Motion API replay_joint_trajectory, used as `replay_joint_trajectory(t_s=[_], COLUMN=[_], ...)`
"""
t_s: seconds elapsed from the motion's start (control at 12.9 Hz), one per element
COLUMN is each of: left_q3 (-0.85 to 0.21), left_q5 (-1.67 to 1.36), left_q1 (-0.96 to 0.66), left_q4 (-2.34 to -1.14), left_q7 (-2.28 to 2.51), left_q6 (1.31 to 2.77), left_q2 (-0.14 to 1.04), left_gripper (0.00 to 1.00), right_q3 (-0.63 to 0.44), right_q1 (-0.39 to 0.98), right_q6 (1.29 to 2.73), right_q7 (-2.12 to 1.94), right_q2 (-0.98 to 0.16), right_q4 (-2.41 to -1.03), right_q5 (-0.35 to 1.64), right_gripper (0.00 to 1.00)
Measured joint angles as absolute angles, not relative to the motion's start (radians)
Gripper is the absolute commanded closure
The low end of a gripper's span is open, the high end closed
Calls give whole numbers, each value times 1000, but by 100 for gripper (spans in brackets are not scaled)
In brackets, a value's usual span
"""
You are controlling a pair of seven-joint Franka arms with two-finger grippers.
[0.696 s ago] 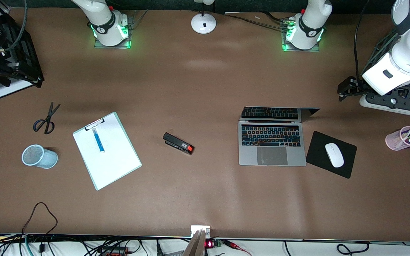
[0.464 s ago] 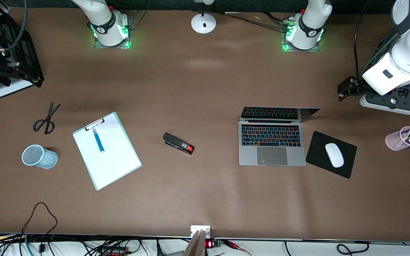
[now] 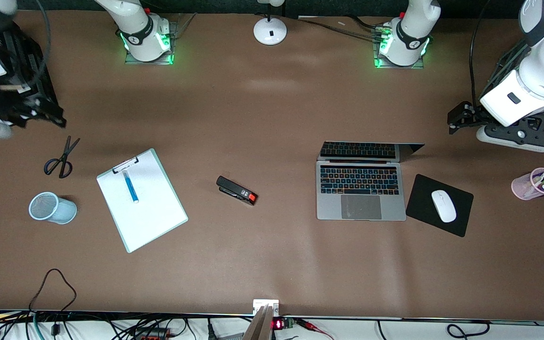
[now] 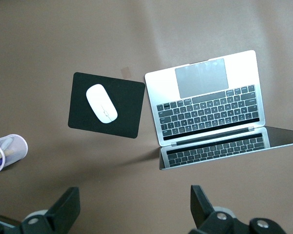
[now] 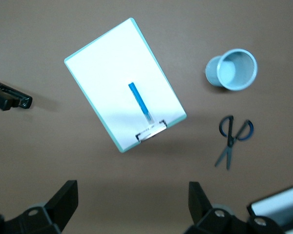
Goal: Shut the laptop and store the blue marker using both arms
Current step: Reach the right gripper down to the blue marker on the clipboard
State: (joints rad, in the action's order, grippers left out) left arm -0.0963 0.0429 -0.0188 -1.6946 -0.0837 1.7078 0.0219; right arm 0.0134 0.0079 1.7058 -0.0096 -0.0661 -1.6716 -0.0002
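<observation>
Brown tabletop, both jobs untouched: the laptop stands open below the left gripper, whose jaws are spread wide and empty; the marker lies on the clipboard beneath the right gripper, equally wide and empty. Only the right arm has stirred in the last half second, blurring at the table's edge — probably setting off toward the marker. Its gripper is smeared in the front view; the marker's white end is hard to make out.

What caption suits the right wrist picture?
Open right pincer above a blue marker lying on a clipboard.
</observation>
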Motion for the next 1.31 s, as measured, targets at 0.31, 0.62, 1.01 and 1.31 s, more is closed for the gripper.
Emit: replay_joint_trajectory(t_s=[0.31,0.62,1.01,1.31], left_q3=[-94,-106,-108,-107], left_q5=[43,42,42,42], left_q1=[-13,-17,-20,-20], left_q4=[-1695,-1695,-1627,-1604], left_q7=[-84,-84,-86,-88], left_q6=[1685,1648,1621,1563], left_q2=[33,56,105,128], left_gripper=[0,0,69,100], right_q3=[16,16,10,10], right_q1=[38,57,43,41], right_q6=[1930,2114,2255,2286], right_q7=[-74,-239,-390,-416], right_q2=[-183,-315,-455,-521], right_q4=[-1775,-1804,-1804,-1804], right_q5=[0,0,0,0], right_gripper=[0,17,31,37])
